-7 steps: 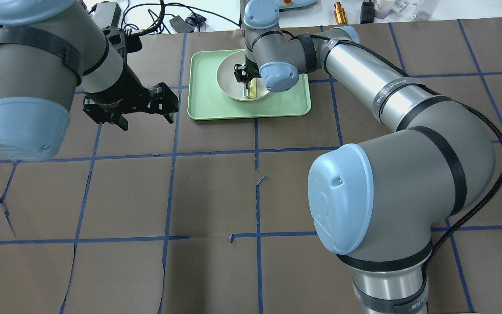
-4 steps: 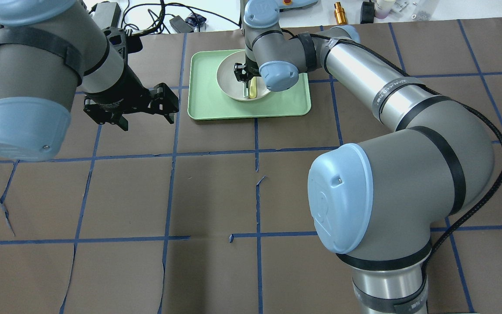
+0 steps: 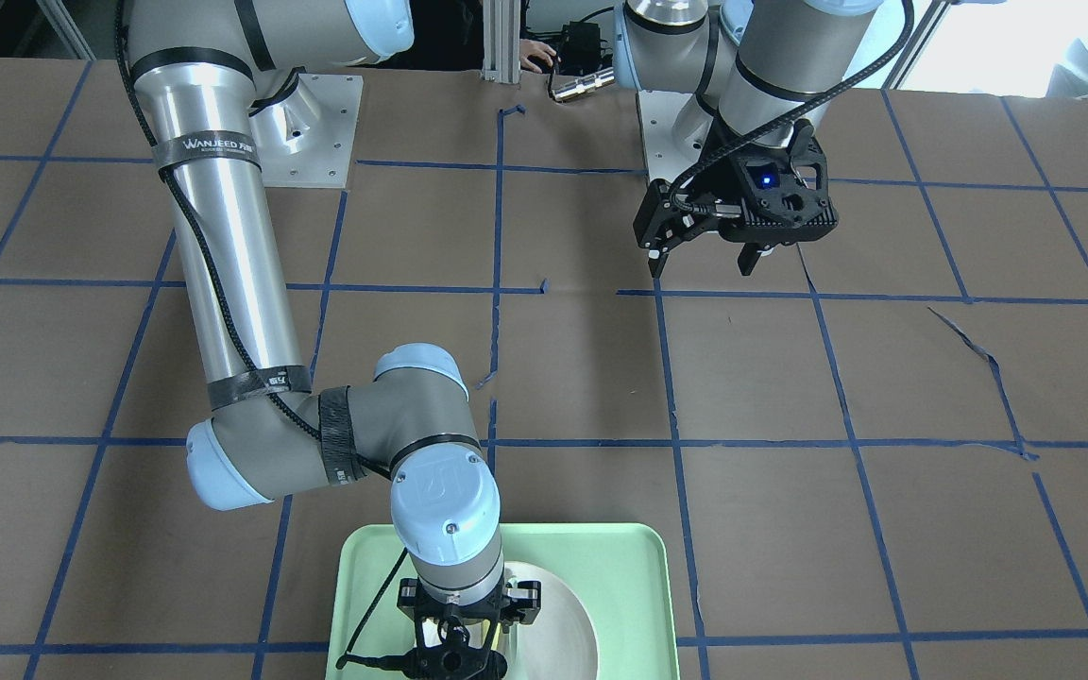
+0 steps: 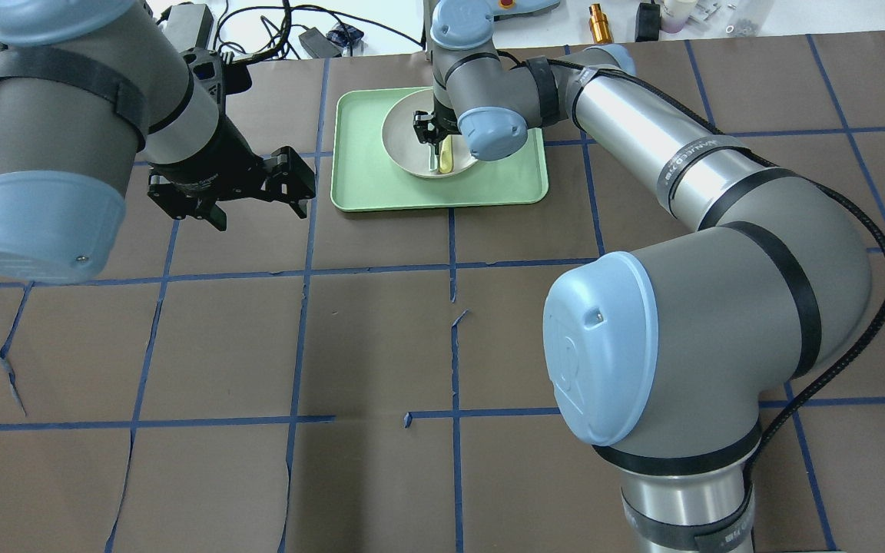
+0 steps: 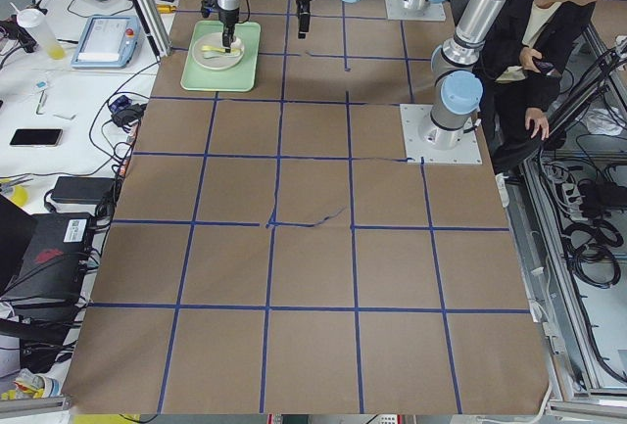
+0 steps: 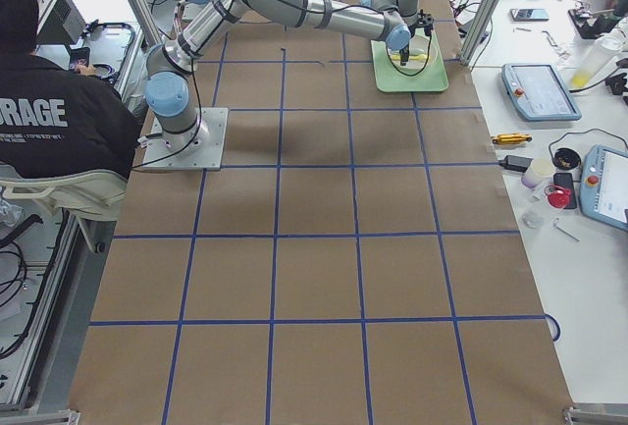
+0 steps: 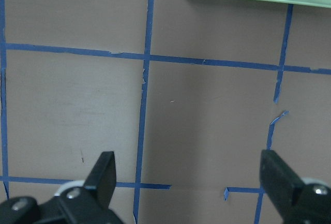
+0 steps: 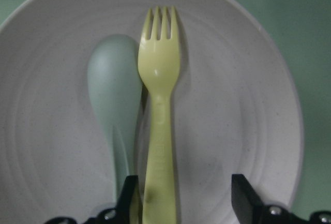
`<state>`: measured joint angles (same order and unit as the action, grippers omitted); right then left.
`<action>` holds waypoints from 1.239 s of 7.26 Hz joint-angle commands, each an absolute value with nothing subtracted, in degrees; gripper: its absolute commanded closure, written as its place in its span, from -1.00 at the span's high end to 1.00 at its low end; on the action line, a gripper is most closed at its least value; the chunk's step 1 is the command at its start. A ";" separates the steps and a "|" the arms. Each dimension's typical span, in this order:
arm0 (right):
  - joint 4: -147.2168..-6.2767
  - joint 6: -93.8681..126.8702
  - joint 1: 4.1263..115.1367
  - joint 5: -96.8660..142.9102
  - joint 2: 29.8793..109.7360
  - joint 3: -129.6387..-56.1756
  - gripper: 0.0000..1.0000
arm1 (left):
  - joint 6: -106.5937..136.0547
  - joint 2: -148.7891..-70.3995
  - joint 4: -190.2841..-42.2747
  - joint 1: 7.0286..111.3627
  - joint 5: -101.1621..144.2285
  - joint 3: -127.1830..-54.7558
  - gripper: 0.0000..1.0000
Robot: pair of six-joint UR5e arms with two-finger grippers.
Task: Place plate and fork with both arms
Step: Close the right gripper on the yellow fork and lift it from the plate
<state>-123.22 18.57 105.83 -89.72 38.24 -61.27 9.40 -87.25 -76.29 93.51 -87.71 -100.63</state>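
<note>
Tray (image 4: 366,192) holds plate (image 8: 248,79); fork (image 8: 159,79) between jaws of right gripper (image 8: 183,180), spread; left gripper (image 7: 186,157) spread.

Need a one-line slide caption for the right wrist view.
Open right gripper straddles the fork handle, beside the spoon, on the plate.

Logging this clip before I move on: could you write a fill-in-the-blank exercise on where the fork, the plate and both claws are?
1. The fork lies in the plate beside a grey-green ____.
2. The plate sits on a mint-green ____.
3. The right claw, open, straddles the fork's ____.
4. The left claw is open and holds ____.
Missing words: spoon; tray; handle; nothing.
</note>
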 commanded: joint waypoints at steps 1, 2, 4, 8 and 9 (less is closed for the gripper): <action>-123.31 18.11 105.82 -89.74 37.88 -61.61 0.37 | 9.40 -87.28 -76.29 93.52 -87.80 -100.63 1.00; -123.31 18.11 105.82 -89.74 37.88 -61.61 0.36 | 9.40 -87.36 -76.29 93.52 -87.80 -100.63 1.00; -123.31 18.11 105.82 -89.82 37.88 -61.61 -0.05 | 9.40 -87.36 -76.29 93.52 -87.80 -100.63 1.00; -123.14 18.11 105.82 -89.74 38.84 -61.79 -0.39 | 9.40 -87.36 -76.20 93.52 -87.80 -100.55 1.00; -122.61 17.84 105.73 -89.74 40.07 -62.22 -0.39 | 9.40 -87.36 -76.20 93.52 -87.80 -100.55 1.00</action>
<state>-123.06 18.04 105.79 -89.77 38.78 -61.85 9.40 -87.36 -76.23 93.51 -87.80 -100.59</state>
